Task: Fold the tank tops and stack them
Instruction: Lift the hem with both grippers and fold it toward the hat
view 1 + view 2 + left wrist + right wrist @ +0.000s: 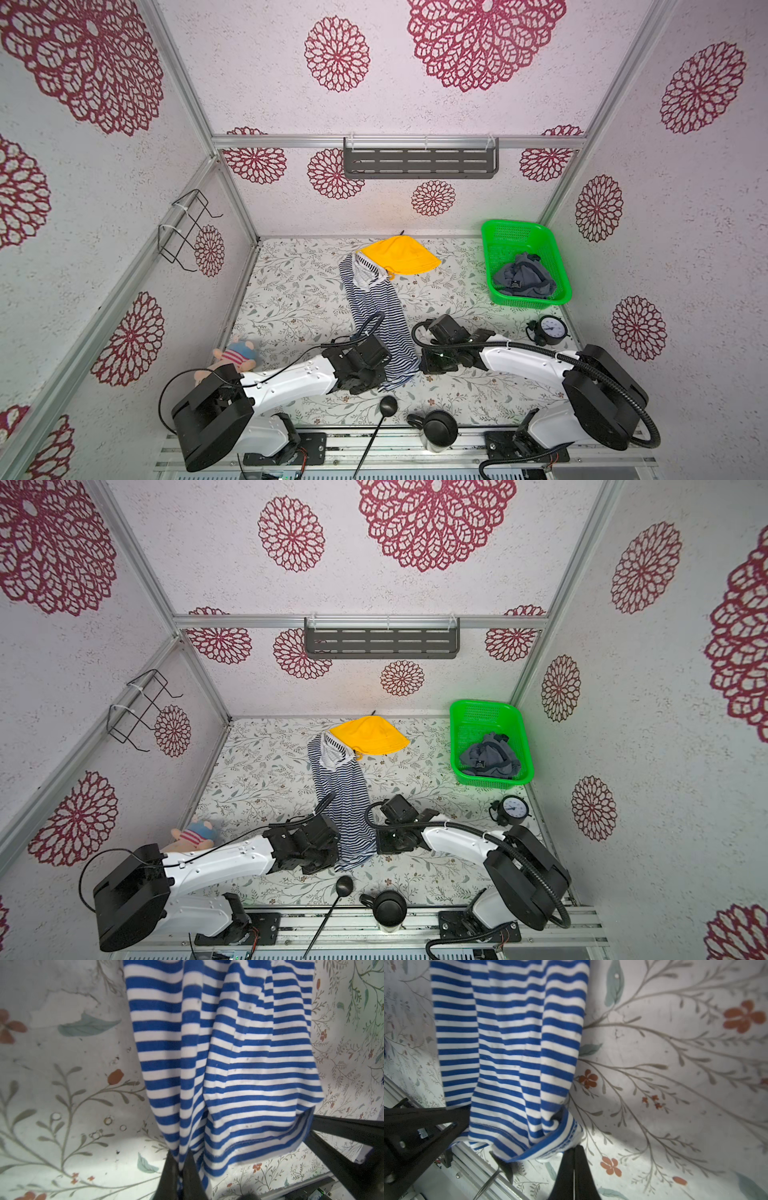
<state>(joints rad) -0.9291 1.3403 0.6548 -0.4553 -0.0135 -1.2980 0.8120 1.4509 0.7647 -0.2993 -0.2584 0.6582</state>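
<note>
Left wrist view shows my left gripper (180,1164) pinching the near hem of the striped top (239,1064), with a fold of cloth running down between its fingers. My right gripper (574,1150), seen in the right wrist view, is pressed together as well, and its tips nip the rolled corner of the same hem at the opposite side. The hem sags between my two grips. In both top views the striped top lies lengthwise down the middle of the table (291,291), bunched into a narrow strip. Its strap end is at the far side, touching the edge of the hat (401,255), and its hem is at the near side between my wrists. The grey top (523,278) sits crumpled in the basket (515,226) at the far right corner, well apart from both of my grippers.
</note>
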